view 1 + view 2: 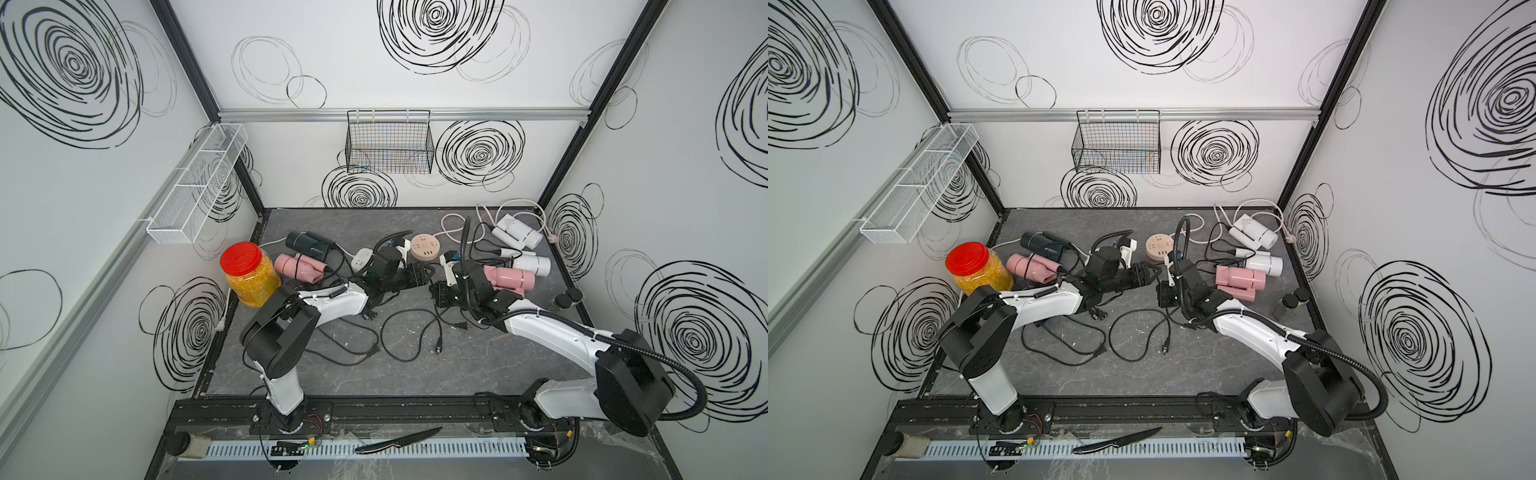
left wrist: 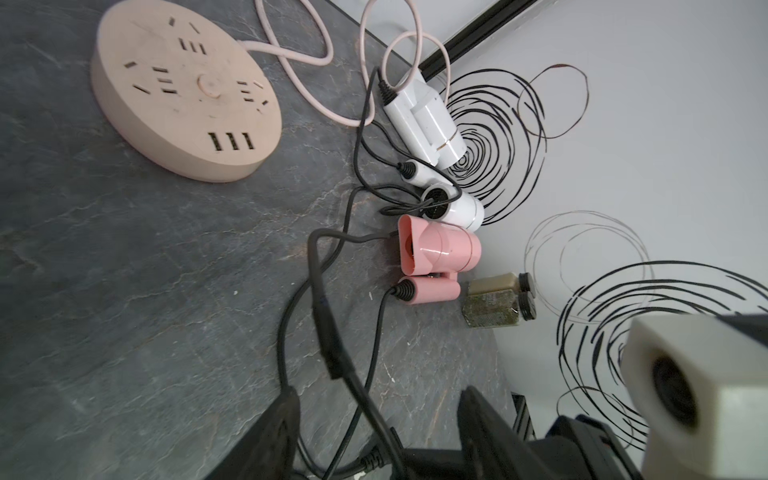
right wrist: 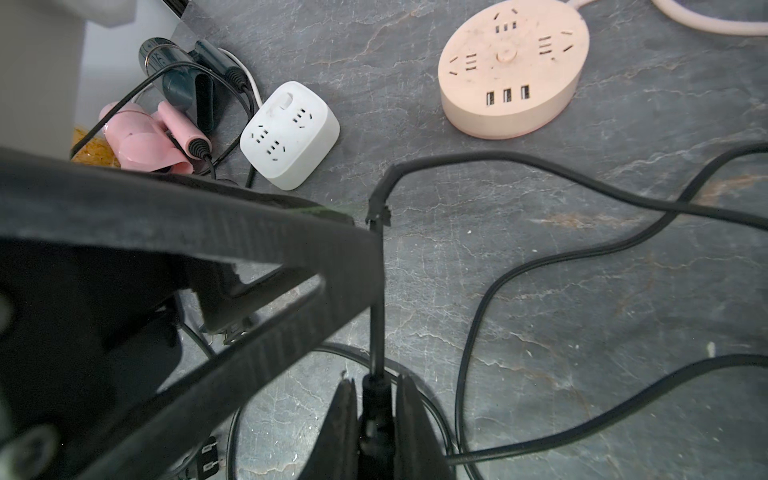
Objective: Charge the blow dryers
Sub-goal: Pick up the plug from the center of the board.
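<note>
Cords (image 1: 439, 332) loop across the table (image 1: 332, 374) middle under both arms. The right gripper (image 3: 375, 380) is clamped on a black plug (image 3: 374, 419). The left gripper (image 2: 380, 392) stands open, a cord (image 2: 328, 332) running between its fingers (image 2: 282, 424). The blow dryers (image 1: 1239, 278) lie rearward: dark dryer (image 1: 309, 245) and pink dryer (image 1: 297, 268) beside a jar (image 1: 249, 274), two white dryers (image 1: 517, 230) and another pink (image 1: 509, 278) rightward. The beige hub (image 1: 424, 247) and white strip (image 1: 360, 257) sit between them.

In the left wrist view, the picture's edge cuts off the left claw (image 2: 380, 395) except its finger ends and clips the round socket hub (image 2: 187, 95), and the camera housing (image 2: 706, 365) is blurred. In the right wrist view, the edge cuts the right claw (image 3: 376, 380), whose fingers hide most of the black plug (image 3: 375, 399) between them. In a top view, the left arm (image 1: 332, 301) covers part of the white power strip (image 1: 360, 258).
</note>
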Robot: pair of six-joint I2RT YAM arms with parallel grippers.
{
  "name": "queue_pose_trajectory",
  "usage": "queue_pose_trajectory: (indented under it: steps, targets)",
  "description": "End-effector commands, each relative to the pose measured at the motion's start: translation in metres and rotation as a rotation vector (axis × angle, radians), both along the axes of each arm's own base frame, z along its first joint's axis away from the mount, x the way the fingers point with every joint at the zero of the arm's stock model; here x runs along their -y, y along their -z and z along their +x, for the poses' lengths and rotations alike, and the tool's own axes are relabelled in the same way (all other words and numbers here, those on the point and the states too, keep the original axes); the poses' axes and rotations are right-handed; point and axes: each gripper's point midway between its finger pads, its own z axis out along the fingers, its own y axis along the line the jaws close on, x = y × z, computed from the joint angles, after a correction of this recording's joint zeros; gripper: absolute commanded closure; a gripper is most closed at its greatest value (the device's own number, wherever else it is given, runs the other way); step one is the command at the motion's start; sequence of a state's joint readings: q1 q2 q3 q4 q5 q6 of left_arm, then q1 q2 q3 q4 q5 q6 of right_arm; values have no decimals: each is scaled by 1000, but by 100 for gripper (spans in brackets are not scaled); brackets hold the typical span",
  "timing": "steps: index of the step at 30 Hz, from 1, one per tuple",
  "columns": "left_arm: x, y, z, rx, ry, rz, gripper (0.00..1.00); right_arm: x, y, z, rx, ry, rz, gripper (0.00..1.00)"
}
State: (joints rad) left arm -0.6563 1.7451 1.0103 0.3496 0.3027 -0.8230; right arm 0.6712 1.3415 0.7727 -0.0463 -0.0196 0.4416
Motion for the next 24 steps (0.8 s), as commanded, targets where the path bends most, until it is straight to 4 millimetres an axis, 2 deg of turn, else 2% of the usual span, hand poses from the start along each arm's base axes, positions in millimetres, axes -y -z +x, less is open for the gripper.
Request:
queue_pose_trajectory:
  steps: [1,4,7,11,17,21,24]
  targets:
    - [-7,-13,1,37,-24,68,32,5,-10,4,40,34,14,89]
    - [-4,-10,-2,28,-15,67,30,2,-12,2,45,16,32,89]
    - [9,-10,-2,14,16,11,31,-1,-15,-1,49,-4,55,89]
    - [23,-10,2,15,29,-32,40,0,-16,-2,52,-4,57,89]
    - [31,-9,3,1,43,-72,50,4,-16,-6,55,-2,60,88]
    - [31,-16,3,28,47,-99,60,3,-12,-6,44,0,58,86]
    - [31,-28,3,60,58,-143,78,4,-9,-6,28,8,63,83]
